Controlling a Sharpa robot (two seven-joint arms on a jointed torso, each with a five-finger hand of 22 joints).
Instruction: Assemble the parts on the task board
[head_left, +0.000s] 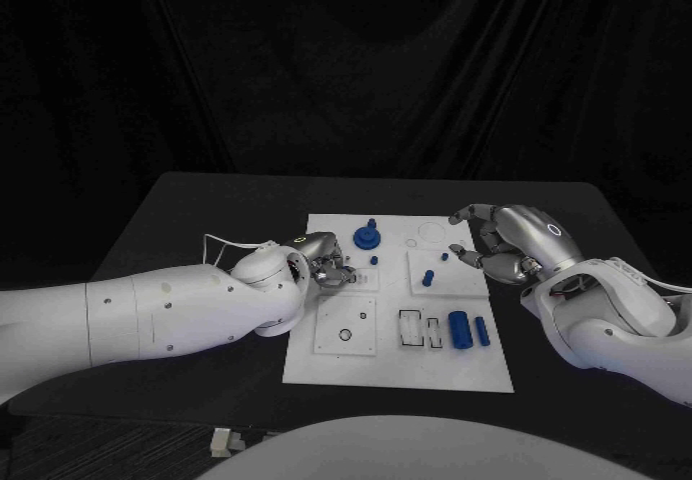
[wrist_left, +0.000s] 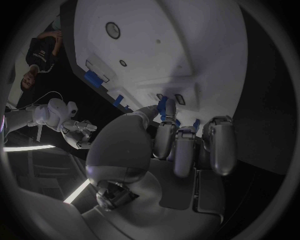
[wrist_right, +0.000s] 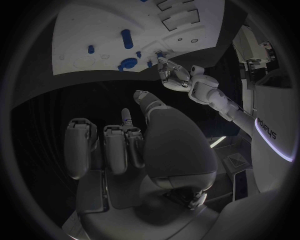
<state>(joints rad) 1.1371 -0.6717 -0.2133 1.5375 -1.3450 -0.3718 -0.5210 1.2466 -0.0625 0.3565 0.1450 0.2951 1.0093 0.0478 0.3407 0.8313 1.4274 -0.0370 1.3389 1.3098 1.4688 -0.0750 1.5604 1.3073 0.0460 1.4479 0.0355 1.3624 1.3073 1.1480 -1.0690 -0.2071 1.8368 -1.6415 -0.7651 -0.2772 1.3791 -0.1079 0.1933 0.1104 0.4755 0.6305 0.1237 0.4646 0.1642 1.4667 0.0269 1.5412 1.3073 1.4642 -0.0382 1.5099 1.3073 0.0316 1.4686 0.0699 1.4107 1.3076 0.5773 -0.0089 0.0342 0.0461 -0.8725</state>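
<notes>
Two silver many-fingered hands are over the white rectangular task board (head_left: 397, 375) on the black table (head_left: 188, 200). The left hand (head_left: 320, 262) sits at the board's left edge with its fingers curled in; in the left wrist view its fingertips (wrist_left: 164, 116) pinch a small blue plastic part (wrist_left: 164, 106), thumb on one side and a finger on the other, well above the board. Two small rectangular slots (wrist_left: 170, 98) lie just beyond those fingertips, and I judge one of them to be the target, though which one I cannot tell.

The right hand (head_left: 508, 243) hovers over the board's right edge, fingers loosely bent and apart, holding nothing. A small blue peg (head_left: 431, 275) stands in the board just beside its fingertips, and a blue round knob piece (head_left: 366, 236) stands across the board from them, beside the left hand. A blue cylinder (head_left: 460, 329) lies on the board nearer the robot's body than either hand.

To seat the pinched part well, the left hand should square the part's long side to the slot before lowering, come down straight rather than slanting, and keep the pinch light enough that the part can settle. Releasing should wait until the part stands by itself. The likely fault is a tilted part jamming on the slot's rim.
</notes>
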